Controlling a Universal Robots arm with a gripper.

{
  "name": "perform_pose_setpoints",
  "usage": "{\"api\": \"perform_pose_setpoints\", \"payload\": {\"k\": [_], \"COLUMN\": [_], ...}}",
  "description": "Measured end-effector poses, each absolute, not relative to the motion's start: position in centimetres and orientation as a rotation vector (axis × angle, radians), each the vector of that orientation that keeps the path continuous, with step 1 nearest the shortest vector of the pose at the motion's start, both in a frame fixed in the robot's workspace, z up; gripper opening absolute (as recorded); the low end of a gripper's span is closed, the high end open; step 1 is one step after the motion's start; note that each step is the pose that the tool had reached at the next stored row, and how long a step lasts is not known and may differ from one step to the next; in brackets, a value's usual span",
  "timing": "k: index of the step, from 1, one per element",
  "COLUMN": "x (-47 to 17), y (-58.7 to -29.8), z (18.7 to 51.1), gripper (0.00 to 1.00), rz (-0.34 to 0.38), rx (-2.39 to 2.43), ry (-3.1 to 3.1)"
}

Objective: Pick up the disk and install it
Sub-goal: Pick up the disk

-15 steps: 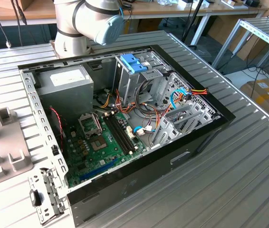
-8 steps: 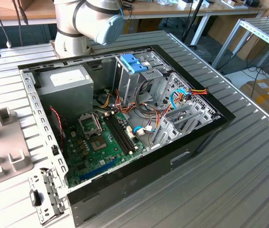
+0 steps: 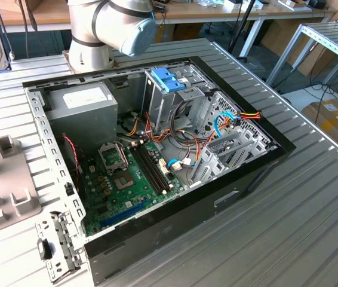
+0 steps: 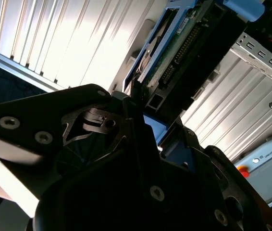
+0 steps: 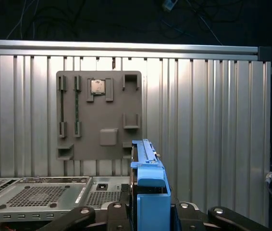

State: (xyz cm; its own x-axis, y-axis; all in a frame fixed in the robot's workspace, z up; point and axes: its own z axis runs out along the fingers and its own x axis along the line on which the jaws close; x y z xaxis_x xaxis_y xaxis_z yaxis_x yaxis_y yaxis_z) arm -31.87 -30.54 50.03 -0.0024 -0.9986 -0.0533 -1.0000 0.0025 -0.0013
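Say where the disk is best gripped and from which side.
Grip the disk at one short end, across its broad flat faces, coming in along its length. In both wrist views it stands edge-on out of the tool, which is shut on it; the flat parallel faces likely suit a pinch and leave the far end free.

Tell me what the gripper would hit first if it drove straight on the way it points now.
In the first wrist view the gripper holds the disk, whose blue end leads. Ahead lies the ribbed table, at a corner of the grey parts plate. Depth is unclear, so either could come first.
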Motion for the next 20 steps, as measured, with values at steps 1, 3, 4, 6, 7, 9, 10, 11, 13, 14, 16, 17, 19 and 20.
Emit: {"api": "perform_pose_setpoints", "payload": {"k": [1, 3, 4, 6, 7, 9, 10, 11, 13, 14, 16, 17, 19, 20], "x": [-31.7, -31.2, -31.0, -30.7, -30.5, -30.0, -29.8, -29.7, -29.3, -29.1, -28.7, -28.4, -28.1, -27.8], "y": [-30.5, -30.5, -30.5, -30.5, -30.5, -30.5, -30.5, -30.5, -30.5, -30.5, -30.5, -30.5, -30.5, -30.5], "z": [50.0, 50.0, 50.0, 50.0, 50.0, 50.0, 50.0, 50.0, 50.0, 50.0, 50.0, 50.0, 50.0, 50.0], "gripper": [0.37, 0.37, 0.37, 0.37, 0.37, 0.37, 0.37, 0.37, 0.37, 0.37, 0.37, 0.37, 0.37, 0.37], "rz": [0.057, 0.057, 0.057, 0.057, 0.057, 0.057, 0.057, 0.057, 0.057, 0.057, 0.057, 0.057, 0.057, 0.057], "rx": [-2.191, -2.191, -2.191, -2.191, -2.191, -2.191, -2.191, -2.191, -2.191, -2.191, -2.191, -2.191, -2.191, -2.191], "ry": [2.196, 2.196, 2.196, 2.196, 2.196, 2.196, 2.196, 2.196, 2.196, 2.196, 2.196, 2.196, 2.196, 2.196]}}
